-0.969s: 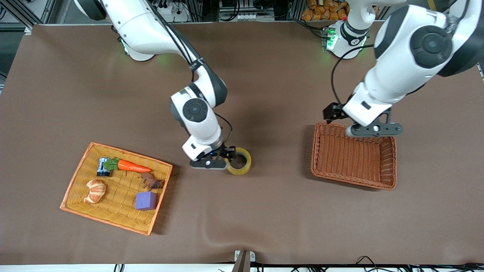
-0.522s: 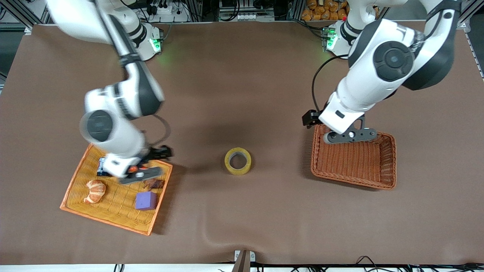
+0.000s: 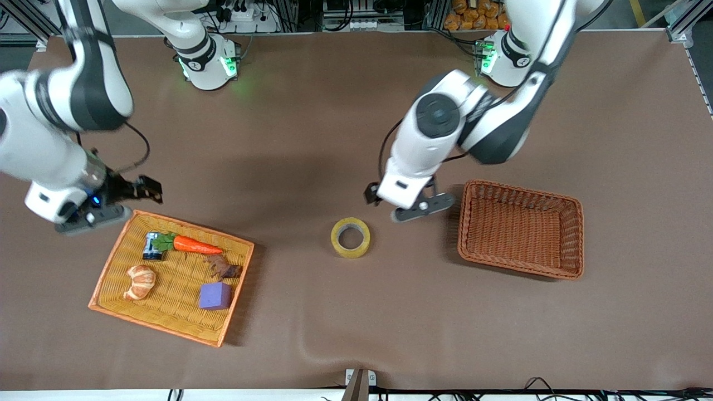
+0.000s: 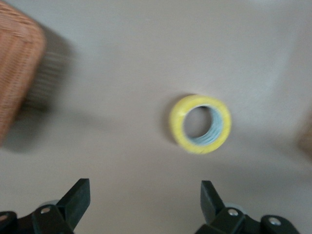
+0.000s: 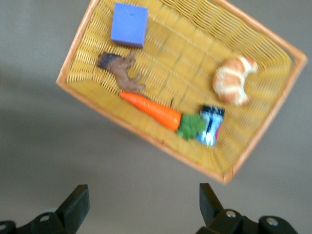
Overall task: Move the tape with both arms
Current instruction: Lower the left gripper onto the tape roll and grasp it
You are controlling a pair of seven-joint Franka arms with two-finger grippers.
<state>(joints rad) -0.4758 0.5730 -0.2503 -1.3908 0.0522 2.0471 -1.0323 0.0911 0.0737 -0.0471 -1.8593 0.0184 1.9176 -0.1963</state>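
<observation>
The tape [image 3: 350,238] lies flat on the brown table [image 3: 345,323], roughly midway between the two baskets, with nothing touching it. The left gripper [image 3: 415,207] hangs over the bare table between the tape and the dark wicker basket [image 3: 574,239], close to the roll but clear of it; in the left wrist view its fingers [image 4: 78,200] stand wide apart with nothing between them, and the tape [image 4: 200,124] shows ahead of them with a corner of the wicker basket [image 4: 17,58] at the edge. The right gripper [image 3: 92,217] is over the table just beside the farther rim of the orange tray [image 3: 167,328], at the right arm's end of the table. Its fingers [image 5: 75,207] are also spread wide and empty. The right wrist view looks down on the tray [image 5: 78,58], which holds a carrot [image 5: 153,111], a croissant [image 5: 234,80], a purple cube [image 5: 129,24], a small brown animal figure [image 5: 119,70] and a small dark packet [image 5: 210,125]. In the front view the carrot [image 3: 192,245] lies beside the packet [image 3: 151,247], with the croissant [image 3: 140,281] and the cube [image 3: 215,296] nearer the camera.
</observation>
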